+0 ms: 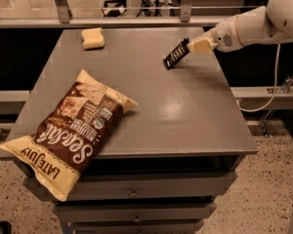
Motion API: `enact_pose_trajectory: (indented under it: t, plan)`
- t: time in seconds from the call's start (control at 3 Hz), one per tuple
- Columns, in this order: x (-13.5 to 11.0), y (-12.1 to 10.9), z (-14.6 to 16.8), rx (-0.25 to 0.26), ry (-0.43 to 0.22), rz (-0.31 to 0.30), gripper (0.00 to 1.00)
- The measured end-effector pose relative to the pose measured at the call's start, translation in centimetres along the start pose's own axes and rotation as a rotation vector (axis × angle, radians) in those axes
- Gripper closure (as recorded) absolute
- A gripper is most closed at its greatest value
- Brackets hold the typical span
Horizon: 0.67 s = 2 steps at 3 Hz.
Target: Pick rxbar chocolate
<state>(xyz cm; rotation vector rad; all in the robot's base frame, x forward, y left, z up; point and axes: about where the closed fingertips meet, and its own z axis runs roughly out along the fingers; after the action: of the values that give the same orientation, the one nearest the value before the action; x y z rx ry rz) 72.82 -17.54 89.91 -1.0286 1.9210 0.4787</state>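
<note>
Three things are on or just over the grey table. One is the rxbar chocolate — a small flat bar in a black wrapper with white letters. It is at the far right part of the table top. It is not lying flat. It is tilted, with its top end up at the gripper and its low end down by the table top. I cannot tell if that low end touches the table or is just above it.

The gripper comes in from the right, on the end of a white arm. Its pale fingers are closed tight on the top end of the bar, with only the bar between them.

The second thing is a big brown and yellow chip bag. It lies flat at the front left of the table, and its bottom corner hangs over the front edge. It is well apart from the bar.

The third thing is a pale yellow sponge near the far left corner. It lies by itself — also well apart from the bar and the gripper.
</note>
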Motion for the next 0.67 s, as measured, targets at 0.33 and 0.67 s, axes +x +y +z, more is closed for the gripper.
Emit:
enact_pose_trajectory:
  t: [0.33, 0.67]
  plan:
    - [-2.4, 1.8, -1.2, -0.03, -0.035, -0.041, 1.0]
    - [-5.9, 3.8, -2.5, -0.037, -0.078, -0.123, 1.0]
